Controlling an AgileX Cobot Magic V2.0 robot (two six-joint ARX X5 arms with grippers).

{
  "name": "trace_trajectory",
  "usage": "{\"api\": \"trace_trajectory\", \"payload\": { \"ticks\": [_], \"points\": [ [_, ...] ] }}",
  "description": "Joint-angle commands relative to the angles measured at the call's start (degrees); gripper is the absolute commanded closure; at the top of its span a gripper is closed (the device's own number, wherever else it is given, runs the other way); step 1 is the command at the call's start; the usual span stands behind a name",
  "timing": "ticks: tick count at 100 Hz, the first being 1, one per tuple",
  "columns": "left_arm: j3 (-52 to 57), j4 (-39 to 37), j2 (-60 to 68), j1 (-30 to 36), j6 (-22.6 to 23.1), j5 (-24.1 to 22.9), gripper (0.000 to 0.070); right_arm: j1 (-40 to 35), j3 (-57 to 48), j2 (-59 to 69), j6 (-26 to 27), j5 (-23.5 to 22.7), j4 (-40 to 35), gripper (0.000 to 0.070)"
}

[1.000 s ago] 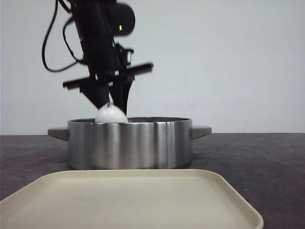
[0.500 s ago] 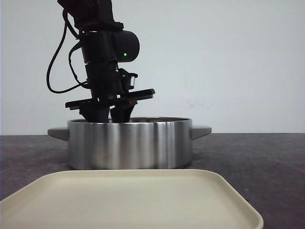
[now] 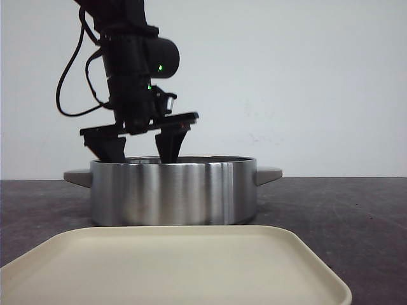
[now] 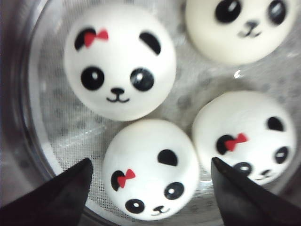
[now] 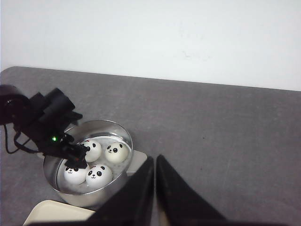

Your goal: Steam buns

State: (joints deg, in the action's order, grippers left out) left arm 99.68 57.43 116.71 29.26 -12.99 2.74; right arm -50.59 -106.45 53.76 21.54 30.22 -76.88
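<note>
Four white panda-face buns lie in the steel pot [image 3: 172,190] on a white mesh liner. In the left wrist view, one bun [image 4: 150,169] with a red bow sits between my open left gripper's [image 4: 150,161] fingers without touching them. The other buns [image 4: 120,61] [image 4: 240,28] [image 4: 247,136] lie around it. In the front view the left gripper [image 3: 142,157] hangs open at the pot's rim, and the buns are hidden by the pot wall. My right gripper [image 5: 154,162] is shut and empty, high above the table beside the pot [image 5: 127,141].
A cream tray [image 3: 172,267] lies in front of the pot, near the table's front edge. The pot has flat handles [image 3: 268,173] sticking out on both sides. The dark table [image 5: 225,132] stretches away on the right.
Earlier my left gripper held a bun above the pot's rim. It lowered the bun into the pot, then opened its jaws and rose slightly.
</note>
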Motion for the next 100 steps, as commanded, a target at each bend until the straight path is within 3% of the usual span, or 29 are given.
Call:
{"api": "trace_trajectory", "payload": {
  "ticks": [1, 24, 40, 49, 64, 81, 90, 100],
  "points": [
    [3.65, 0.74, 0.96, 0.24, 0.57, -0.2, 0.0214, -0.55, -1.01, 0.46, 0.94, 0.28, -2.89, 0.07],
    [15.54, 4.9, -2.58, 1.11, -1.33, 0.04, 0.0249, -0.63, 0.04, 0.44, 0.22, 4.66, -2.91, 0.0699],
    [15.96, 0.96, -12.94, 3.39, -1.6, 0.0, 0.0559, -1.4, 3.69, 0.0, 0.04, 7.58, -2.73, 0.0693],
    [15.96, 1.14, -19.41, 5.16, -0.44, -0.5, 0.07, -2.89, 7.65, -1.05, 0.07, 10.64, -1.36, 0.0693],
    [15.96, 4.15, -30.32, 9.16, 2.34, -5.77, 0.07, -6.05, 18.01, -5.01, 0.07, 11.41, 5.16, 0.0693],
    [15.63, 11.28, -41.75, 13.22, 2.49, -9.42, 0.07, -9.75, 33.22, -11.74, -2.32, 10.91, 19.1, 0.0693],
    [14.51, 13.92, -48.17, 14.99, 1.2, -12.2, 0.07, -11.3, 40.85, -15.1, -6.6, 7.39, 28.74, 0.0693],
    [12.17, 14.95, -55.84, 16.66, -1.92, -14.88, 0.07, -11.91, 47.58, -17.92, -12.7, -0.87, 38.86, 0.0693]
  ]
}}
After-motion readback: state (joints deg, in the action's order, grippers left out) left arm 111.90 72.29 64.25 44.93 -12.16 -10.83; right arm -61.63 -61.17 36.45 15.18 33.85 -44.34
